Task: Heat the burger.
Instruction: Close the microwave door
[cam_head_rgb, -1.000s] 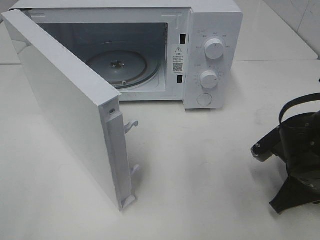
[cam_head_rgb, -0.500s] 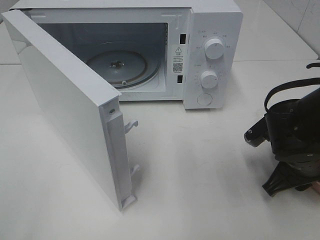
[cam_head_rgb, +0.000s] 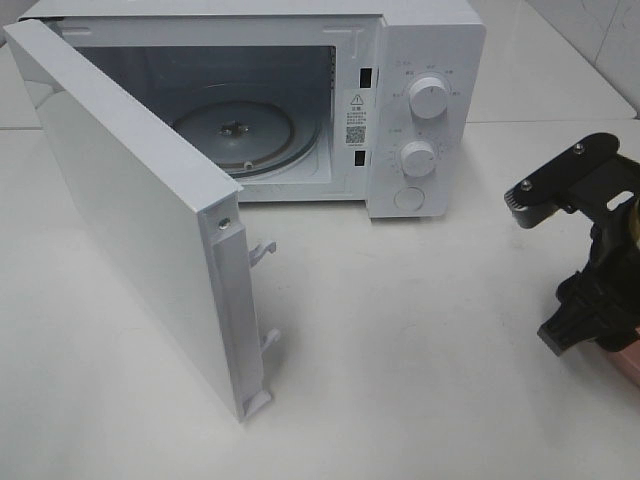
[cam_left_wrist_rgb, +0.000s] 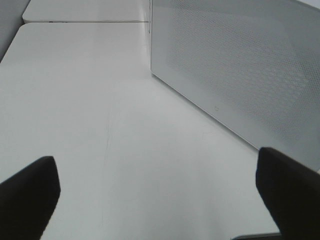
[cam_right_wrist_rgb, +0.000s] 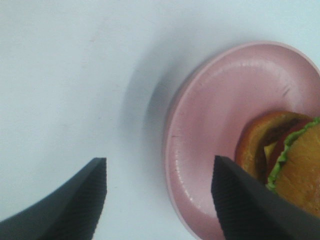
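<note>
- The white microwave (cam_head_rgb: 300, 100) with two round knobs stands at the far side of the white counter (cam_head_rgb: 400, 350), its door (cam_head_rgb: 140, 200) swung wide open toward the near left, showing the glass turntable (cam_head_rgb: 240, 135).
- The glossy golden-brown burger (cam_right_wrist_rgb: 285, 160) with frilly green lettuce sits on the round pink plate (cam_right_wrist_rgb: 215, 130) at the right edge of the counter.
- The black right pincer (cam_right_wrist_rgb: 160, 200) hovers over the plate's rim, jaws apart, gripping nothing.
- The black left pincer (cam_left_wrist_rgb: 157, 195) is spread wide and empty beside the door.

The microwave (cam_head_rgb: 420, 110) cavity gapes unobstructed; its swung-out door (cam_head_rgb: 140, 220) blocks the left approach, while bare table (cam_head_rgb: 400, 340) lies open before it.
</note>
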